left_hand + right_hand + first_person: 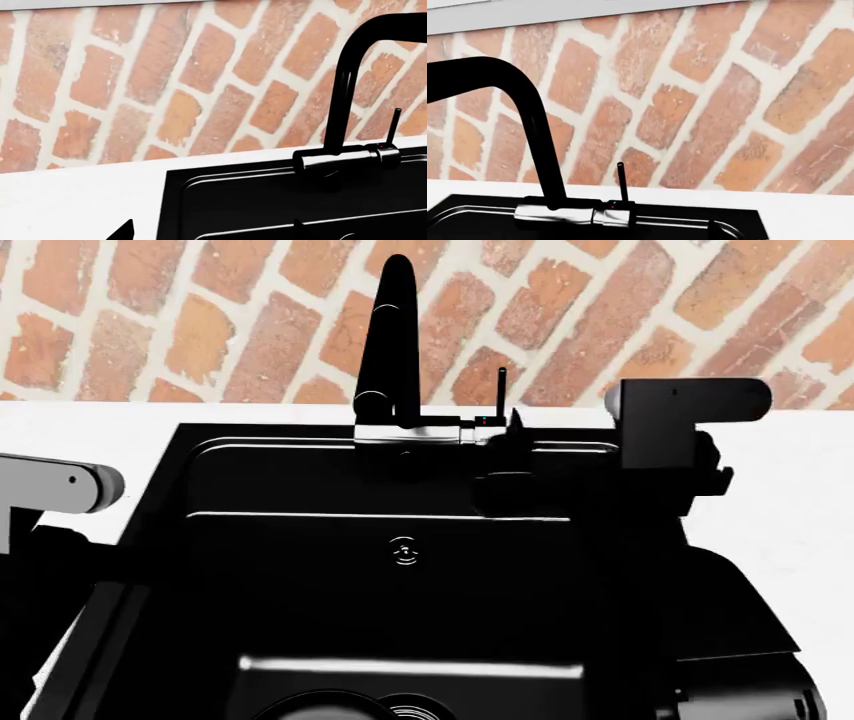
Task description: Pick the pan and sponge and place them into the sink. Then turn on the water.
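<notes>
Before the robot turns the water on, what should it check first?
1. Faucet lever found: ok, thin black stick standing upright at the end of the faucet body.
2. Right tool near the lever: ok, just beside it in the head view; touching cannot tell.
3. Right tool open: cannot tell, black on black.
4. Pan and sponge in the sink: cannot tell, basin too dark.
5. Spout over the basin: ok.
6. Left tool: cannot tell, only a dark tip shows.

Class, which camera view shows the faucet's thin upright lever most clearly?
The right wrist view: the lever stands whole against pale brick, above its red dot. The left wrist view shows it near the edge; in the head view it is smaller, beside the right arm.
</notes>
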{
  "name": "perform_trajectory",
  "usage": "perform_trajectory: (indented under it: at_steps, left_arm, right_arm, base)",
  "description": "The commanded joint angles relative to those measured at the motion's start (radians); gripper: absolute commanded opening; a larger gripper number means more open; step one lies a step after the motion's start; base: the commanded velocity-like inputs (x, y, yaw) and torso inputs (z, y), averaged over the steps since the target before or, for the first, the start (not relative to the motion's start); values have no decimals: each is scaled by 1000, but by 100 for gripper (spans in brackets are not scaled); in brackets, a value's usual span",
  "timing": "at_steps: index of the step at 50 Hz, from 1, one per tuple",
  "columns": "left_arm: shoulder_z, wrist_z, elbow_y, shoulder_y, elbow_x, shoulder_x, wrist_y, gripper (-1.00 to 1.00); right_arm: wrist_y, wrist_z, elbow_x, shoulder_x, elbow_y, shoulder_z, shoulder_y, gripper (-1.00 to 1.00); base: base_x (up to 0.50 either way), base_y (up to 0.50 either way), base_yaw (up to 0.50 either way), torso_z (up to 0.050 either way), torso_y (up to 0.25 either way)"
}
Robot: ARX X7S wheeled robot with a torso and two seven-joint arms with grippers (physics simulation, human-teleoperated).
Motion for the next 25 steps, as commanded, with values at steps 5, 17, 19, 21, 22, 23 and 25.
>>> perform_trajectory:
  at_steps: [5,17,19,21,22,23,25]
  left_arm:
    - [-39,-19,34,23,-34,-20,-18,100]
    - [-57,-25,41,36,-42,-31,-13,100]
    - [-58,-28,41,34,-44,-29,-14,100]
    - [-60,-25,47,36,-50,-28,-13,100]
    - [-60,-23,46,38,-52,-30,-13,100]
    - [-60,-24,45,38,-52,-30,-14,100]
    - [-64,-26,49,39,-56,-33,-18,100]
  right_arm:
    - [-207,-135,-100,-137,549,-85,268,100]
    - [-422,-219,-190,-231,987,-71,429,100]
    - [-417,-219,-212,-234,987,-51,430,100]
    - [-411,-219,-238,-237,987,-35,429,100]
    - [-406,-216,-254,-239,987,-27,429,100]
    - [-410,-214,-268,-240,988,-18,430,100]
    - [-414,-202,-304,-244,988,-7,430,100]
  base:
    - [0,0,0,0,0]
    - [0,0,0,0,0]
    - [0,0,0,0,0]
    - [0,0,0,0,0]
    - [0,0,0,0,0]
    - [0,0,0,0,0]
    - [0,0,0,0,0]
